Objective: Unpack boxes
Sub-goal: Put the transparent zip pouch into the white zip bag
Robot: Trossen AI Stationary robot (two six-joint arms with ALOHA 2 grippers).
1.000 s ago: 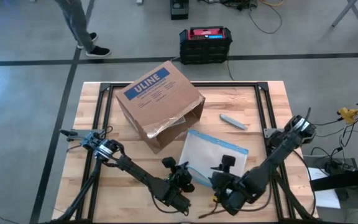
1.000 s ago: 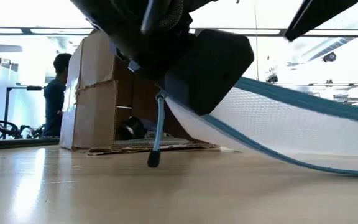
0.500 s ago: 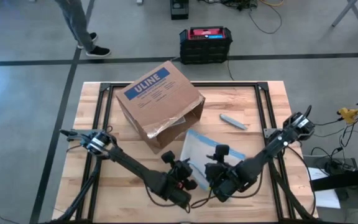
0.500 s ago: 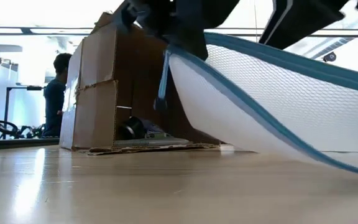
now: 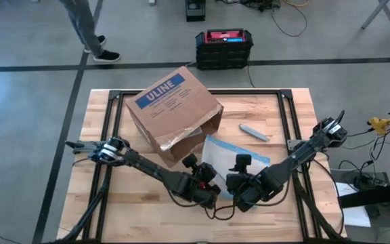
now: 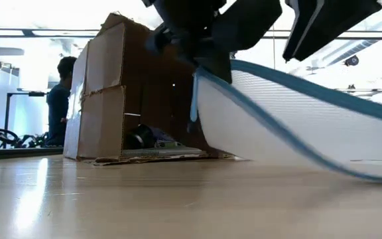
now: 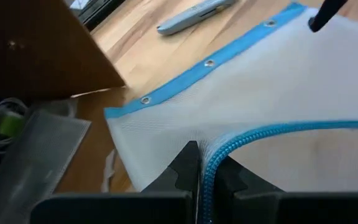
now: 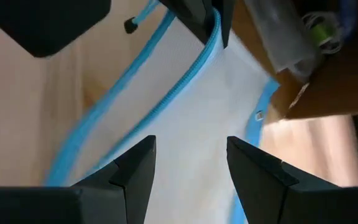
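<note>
While the left gripper [image 7: 199,163] pinches the zipper edge of the mesh pouch [image 5: 232,163] with its jaws closed tight on it, the right gripper [image 8: 188,163] stands part open over the pouch, gripping nothing. The cardboard box [image 5: 173,112] lies open-sided at upper centre of the high view. Since a second ago, both grippers have moved up-frame toward the box, lifting the pouch's corner higher.

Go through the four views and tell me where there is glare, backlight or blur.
Low view: bright ceiling lights behind leave the cardboard box and the arms dark. Right wrist view: the pouch and tabletop are smeared; the right gripper is open. Left wrist view: the left gripper pinching the pouch edge is sharp, the foreground soft. High view: even light, no glare.
</note>
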